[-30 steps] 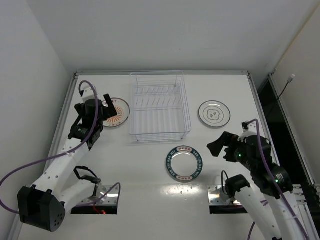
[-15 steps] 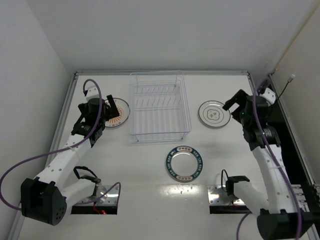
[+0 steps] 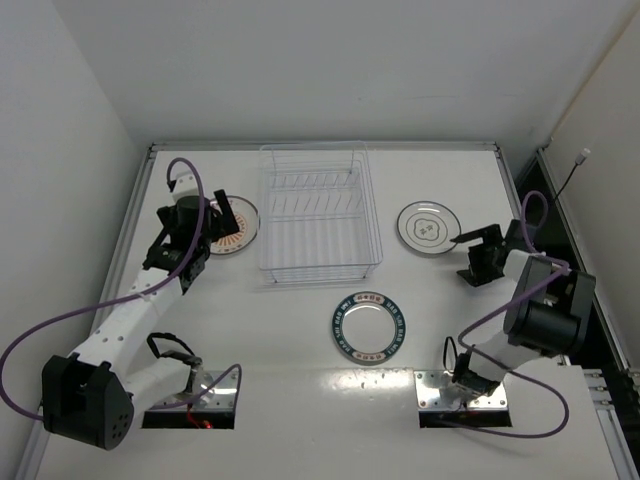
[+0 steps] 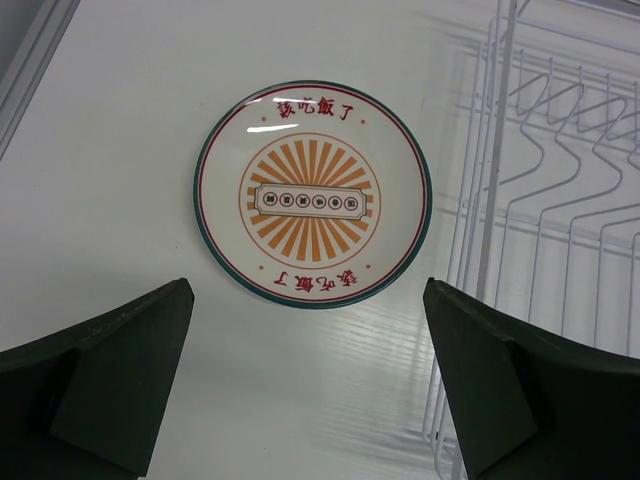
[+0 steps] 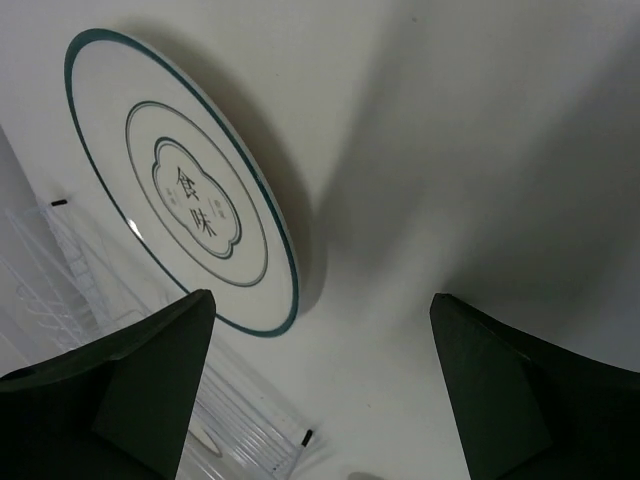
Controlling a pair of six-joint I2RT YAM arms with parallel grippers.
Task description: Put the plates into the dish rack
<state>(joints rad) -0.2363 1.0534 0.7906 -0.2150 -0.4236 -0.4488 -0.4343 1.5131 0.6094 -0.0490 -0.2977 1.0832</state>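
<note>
The three plates lay flat on the white table (image 3: 300, 330), all outside the dish rack (image 3: 320, 268): the orange sunburst plate (image 3: 240, 222) just beside its left wall, the white ringed plate (image 3: 429, 228) off to its right, and the blue-rimmed plate (image 3: 369, 326) near its front edge, with neither arm near it. The left gripper (image 3: 222, 218) hovered over the orange plate with its fingers spread wide and holding nothing. The right gripper (image 3: 478, 253) sat low beside the white plate's near-right edge, likewise spread and empty. The likeliest trouble was the pickup. A flat plate on a smooth top gives a finger little to get under, so a jaw closing on the rim could have skidded and shoved the plate instead of lifting it. On the left, the wrist view showed the rack's wires close to the plate's right edge, so the finger (image 4: 500, 390) on that side might have snagged them or nudged the rack. A plate pinched by its rim could also have swung or slipped while being turned upright for the slots. Both arms reaching for the rack together risked a clash. As for the rack, its upright prongs (image 4: 560, 180) held no plate in any view.
</note>
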